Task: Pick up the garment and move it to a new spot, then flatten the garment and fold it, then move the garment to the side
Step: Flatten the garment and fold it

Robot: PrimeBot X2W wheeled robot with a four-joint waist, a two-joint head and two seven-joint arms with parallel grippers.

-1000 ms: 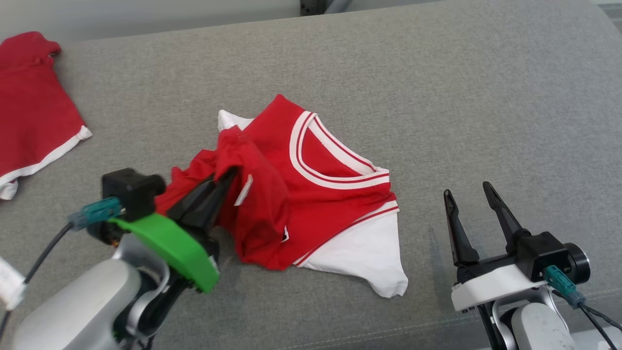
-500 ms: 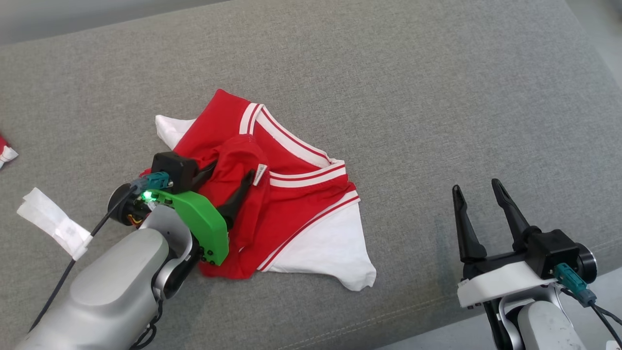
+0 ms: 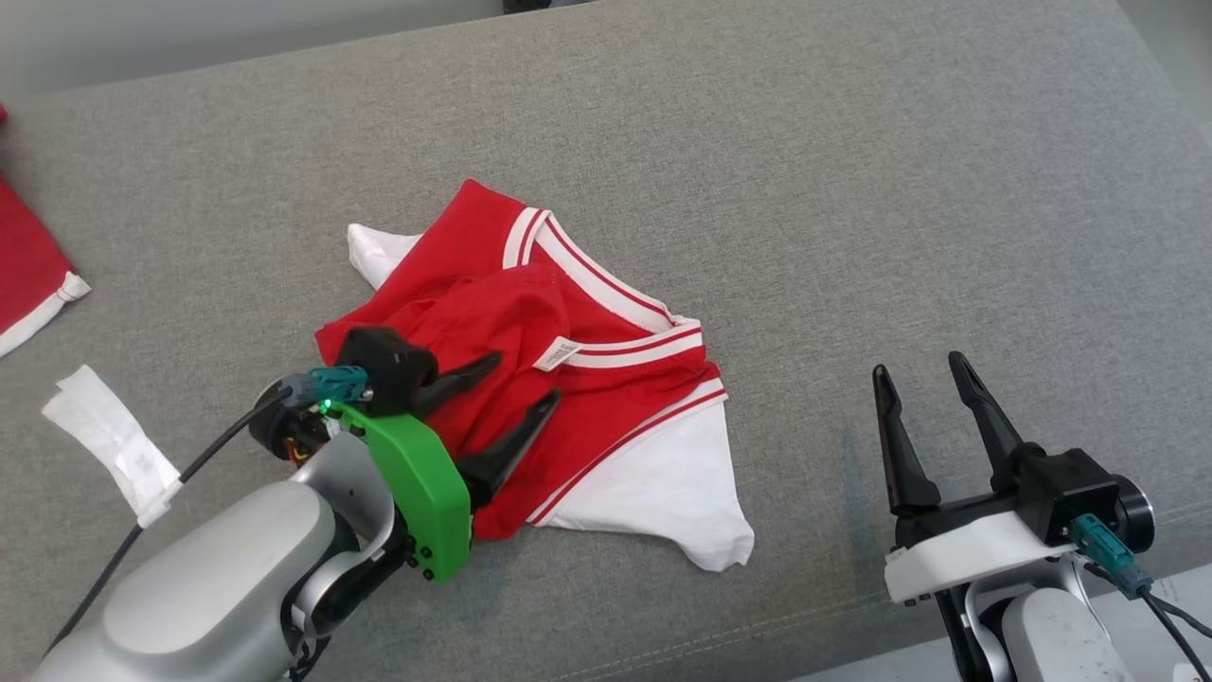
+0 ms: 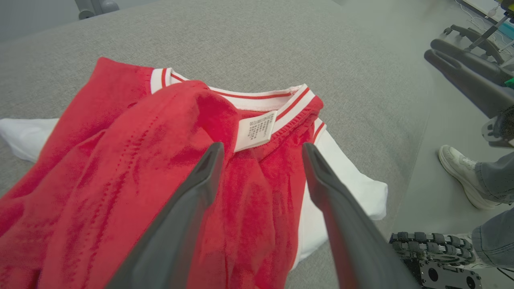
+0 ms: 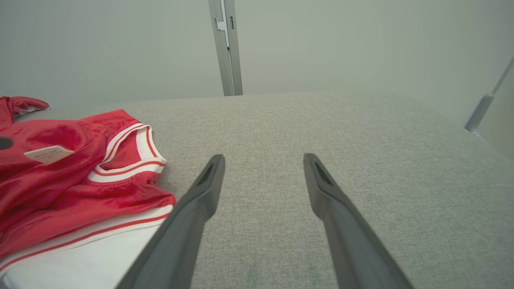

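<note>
Since half a second ago, the left gripper (image 3: 527, 377) had let go of the red fold, and its fingers were no longer buried in the cloth.

From the head, the garment (image 3: 615, 417), a red shirt with white sleeves and a striped collar, lay crumpled near the middle of the grey cushion (image 3: 852, 189). Its red body was folded over on itself. The left gripper lay over its near-left part with the fingers spread and nothing between them. The right gripper (image 3: 918, 365) stood well apart to the right, also spread and empty. Another red garment (image 3: 28, 265) showed at the far left edge.

From the left wrist, the two fingers pointed over the red cloth, and the care label (image 4: 255, 130) lay just beyond the tips. A person's shoe (image 4: 457, 168) stood on the floor beside the cushion.

From the right wrist, the fingers were wide apart over bare cushion, with the shirt to their left.

I judged the moving step done and the flattening not yet begun. If the left gripper closed here, it could pinch several layers or only the label, and then a pull would drag the whole heap instead of opening it.
</note>
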